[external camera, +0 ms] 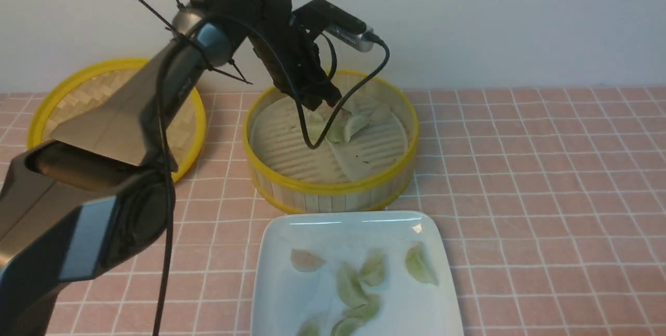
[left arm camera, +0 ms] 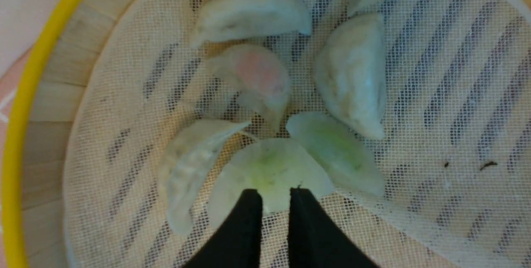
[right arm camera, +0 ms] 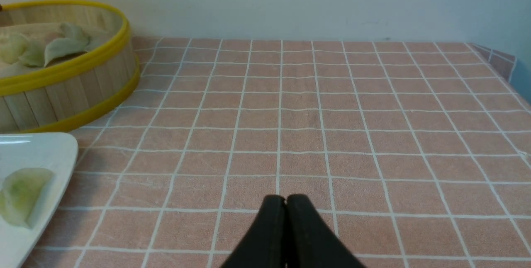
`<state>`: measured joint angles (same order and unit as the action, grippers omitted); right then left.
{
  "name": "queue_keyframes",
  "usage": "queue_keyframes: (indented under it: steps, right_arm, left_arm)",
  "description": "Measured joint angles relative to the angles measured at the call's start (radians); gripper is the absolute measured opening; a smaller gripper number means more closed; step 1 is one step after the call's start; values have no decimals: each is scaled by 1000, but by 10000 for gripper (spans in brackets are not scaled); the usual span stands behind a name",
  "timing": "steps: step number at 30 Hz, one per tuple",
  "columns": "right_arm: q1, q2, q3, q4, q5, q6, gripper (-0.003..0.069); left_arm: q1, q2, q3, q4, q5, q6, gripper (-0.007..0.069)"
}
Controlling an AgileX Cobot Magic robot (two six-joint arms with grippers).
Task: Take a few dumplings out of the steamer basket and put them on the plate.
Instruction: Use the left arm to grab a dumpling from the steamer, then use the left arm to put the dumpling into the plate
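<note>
We judged the dumplings (left arm camera: 269, 168) soft and slick, best pinched along the ridge. Our left claw (left arm camera: 276, 193) was still opening above one; it hadn't gripped yet.

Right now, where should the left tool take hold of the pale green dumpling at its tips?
Likely the edge of the pale green dumpling nearest the left tool, approached from above. It lies flat on the mesh liner, and other dumplings crowd both flanks, leaving only that edge free.
</note>
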<state>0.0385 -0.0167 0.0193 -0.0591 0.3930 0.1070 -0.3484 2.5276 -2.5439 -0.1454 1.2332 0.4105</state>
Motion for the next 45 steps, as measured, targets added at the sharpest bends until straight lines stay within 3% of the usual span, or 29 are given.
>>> queue_keyframes:
  steps: [8,11,16,20,29,33,37,41,45]
  right_arm:
    - [0,0,0,0,0,0,-15]
    - [0,0,0,0,0,0,-15]
    - [0,0,0,0,0,0,-15]
    - [0,0,0,0,0,0,-15]
    - [0,0,0,0,0,-1,-15]
    - [0,0,0,0,0,-1,-15]
    - [0,0,0,0,0,-1,-15]
    - [0,0,0,0,0,-1,-15]
    - [0,0,0,0,-1,-1,-15]
  left_arm:
    - [-5,53,-4,8,-6,1,429]
    - [-5,74,-7,12,-33,11,478]
    - [-5,84,-11,10,-23,9,440]
    - [-11,86,-25,22,4,-51,234]
    - [-12,-105,-10,5,15,-217,236]
    - [-17,-356,222,-73,13,-231,236]
    - [-58,-587,602,-87,12,-232,236]
    - [-139,-662,887,-87,6,-213,236]
    - [-224,-630,1043,-91,-131,-155,235]
